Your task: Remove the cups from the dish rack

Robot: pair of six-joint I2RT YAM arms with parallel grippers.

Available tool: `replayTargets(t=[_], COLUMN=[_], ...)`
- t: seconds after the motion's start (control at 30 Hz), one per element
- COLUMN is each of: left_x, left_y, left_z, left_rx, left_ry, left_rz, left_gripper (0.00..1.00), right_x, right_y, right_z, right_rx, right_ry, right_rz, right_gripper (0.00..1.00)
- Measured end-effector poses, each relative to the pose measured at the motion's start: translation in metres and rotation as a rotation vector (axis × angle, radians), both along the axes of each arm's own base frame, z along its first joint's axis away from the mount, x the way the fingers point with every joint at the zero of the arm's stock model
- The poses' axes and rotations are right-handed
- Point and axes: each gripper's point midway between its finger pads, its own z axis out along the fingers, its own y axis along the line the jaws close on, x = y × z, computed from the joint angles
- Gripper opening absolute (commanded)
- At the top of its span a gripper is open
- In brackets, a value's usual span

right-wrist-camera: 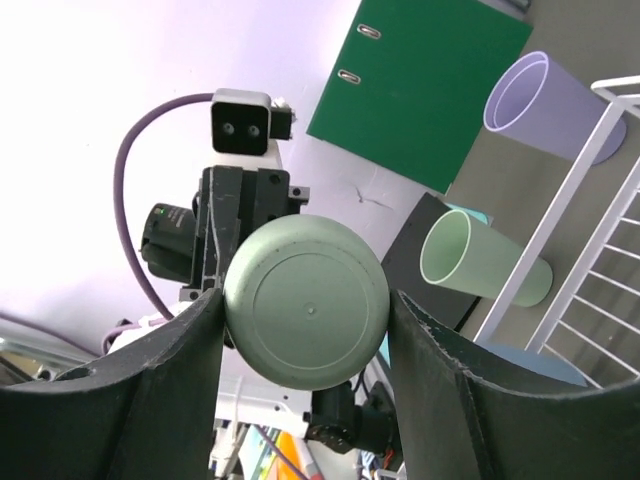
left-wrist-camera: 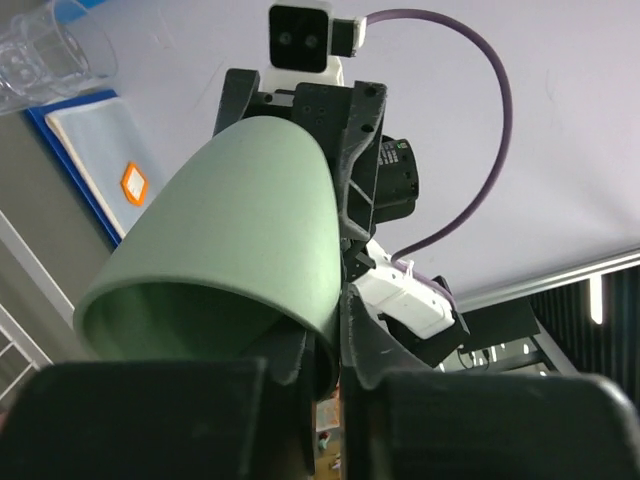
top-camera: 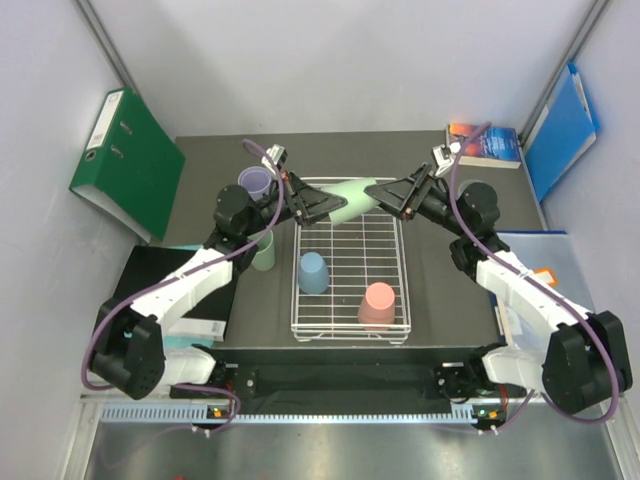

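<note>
held mint cup (top-camera: 350,196): lying sideways in the air over far end of dish rack (top-camera: 352,255), between the 2 grippers; mouth twd robot's left, base twd right.
L gripper (top-camera: 318,208): closed tight on cup's rim; L wrist view shows the fingers (left-wrist-camera: 375,350) pinching the wall at the mouth, one finger inside, one outside.
R gripper (top-camera: 385,193): clamped round cup's base end; R wrist view shows round base filling the gap, both fingers (right-wrist-camera: 160,390) touching its sides.
dish rack: white wire grid, low sides, centre of table, long side running near to far.
light blue cup (top-camera: 313,272): inside rack, L side, abt mid-length.
salmon cup (top-camera: 377,304): inside rack, near-R corner; apart from the blue one.
lilac cup (top-camera: 254,183): upright on table, outside rack, by its far-L corner.
second mint cup (top-camera: 264,254): on table just L of rack, nearer than lilac cup, partly under L arm.
clear glass (left-wrist-camera: 50,55): seen only in corner of L wrist view, on table on robot's R side.
green binder (top-camera: 128,165): leaning on L wall.
blue folder (top-camera: 560,130): against R wall.
book (top-camera: 487,145): flat at far-R table edge.
</note>
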Motion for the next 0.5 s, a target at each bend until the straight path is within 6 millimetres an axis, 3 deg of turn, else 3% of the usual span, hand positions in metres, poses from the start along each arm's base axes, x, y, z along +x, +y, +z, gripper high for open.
replayTargets(t=[0.07, 0.1, 0.13, 0.23, 0.4, 0.5], left_x=[0.0, -0.001, 0.0, 0.004, 0.033, 0.059], left_y=[0.0, 0.0, 0.0, -0.001, 0.005, 0.033], left_z=[0.005, 0.007, 0.007, 0.005, 0.012, 0.034], left_rx=[-0.009, -0.006, -0.002, 0.038, 0.272, 0.461], left_ry=[-0.02, -0.028, -0.032, -0.026, -0.05, -0.097], left_rz=[-0.002, -0.005, -0.005, 0.006, 0.161, 0.375], left_gripper=[0.0, 0.0, 0.0, 0.0, 0.0, 0.0], right_x=[0.0, 0.0, 0.0, 0.003, 0.02, 0.036], right_y=[0.0, 0.0, 0.0, -0.002, -0.017, -0.046], right_z=[-0.002, -0.001, -0.001, -0.003, -0.022, -0.025], right_rx=[-0.002, -0.003, -0.004, -0.034, -0.284, -0.453], right_ry=[0.016, 0.011, 0.01, 0.025, 0.077, 0.09], right_rz=[0.002, 0.003, 0.002, -0.013, -0.178, -0.348], right_gripper=[0.06, 0.19, 0.46, 0.79, 0.84, 0.84])
